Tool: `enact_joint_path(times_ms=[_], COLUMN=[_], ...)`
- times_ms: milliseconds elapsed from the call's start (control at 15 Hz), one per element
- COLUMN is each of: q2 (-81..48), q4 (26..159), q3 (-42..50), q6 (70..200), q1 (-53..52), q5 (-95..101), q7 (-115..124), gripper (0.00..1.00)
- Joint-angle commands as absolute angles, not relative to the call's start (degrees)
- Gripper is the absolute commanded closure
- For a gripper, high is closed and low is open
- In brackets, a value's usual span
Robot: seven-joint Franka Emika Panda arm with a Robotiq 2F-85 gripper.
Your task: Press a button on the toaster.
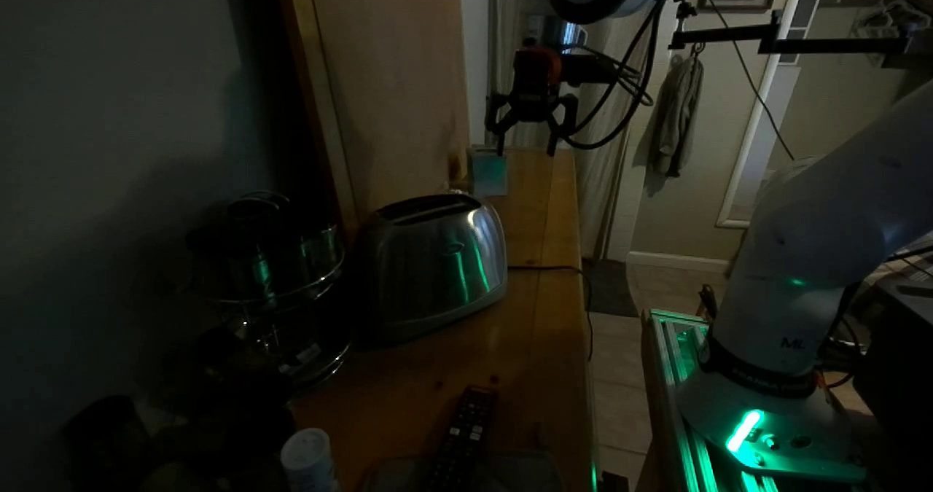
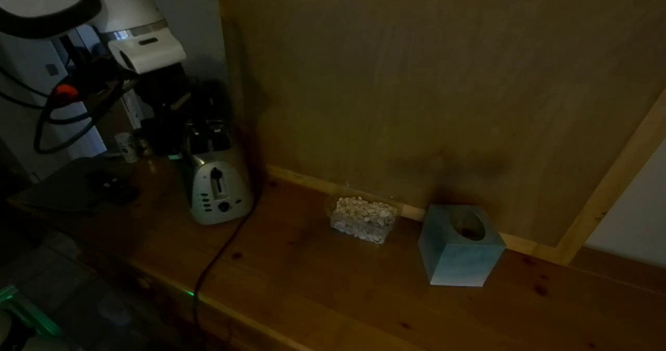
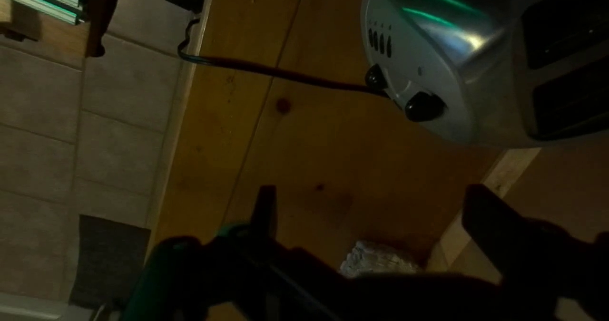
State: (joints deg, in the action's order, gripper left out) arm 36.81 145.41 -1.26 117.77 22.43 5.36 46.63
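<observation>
Both fingers of the gripper (image 1: 526, 148) are spread wide apart, pointing down, high over the wooden surface (image 2: 333, 299) and apart from the toaster (image 2: 221, 190). That toaster stands upright, nearer the surface's back edge, where a wooden panel (image 2: 442, 80) rises, than its front edge; its two slots face up. On its end face, turned along the surface's length, the wrist view shows a black lever (image 3: 425, 106), a round dial (image 3: 376, 77) and a row of four dark buttons (image 3: 379, 43) on the front-edge side. A dark cord (image 3: 304, 77) runs from the toaster to the front edge and drops over it. Along the back edge, on the side the controls face, sit a clear box of pale chips (image 2: 364, 218) and, farther on, a blue box (image 2: 460, 249) with an oval opening. Toward the opposite end, in an exterior view, a wire rack (image 1: 318, 283) stands next to the toaster, its contents too dark to tell. A remote control (image 1: 465, 434) lies between a white container (image 1: 306, 452) and the front edge.
</observation>
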Motion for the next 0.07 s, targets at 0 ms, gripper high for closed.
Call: enact_joint_path(times_ms=[0], q2=[36.77], q4=[145.27], q3=[-0.37], q6=[117.56], q1=[21.38], q5=[6.03], q7=[47.11], gripper=[0.00])
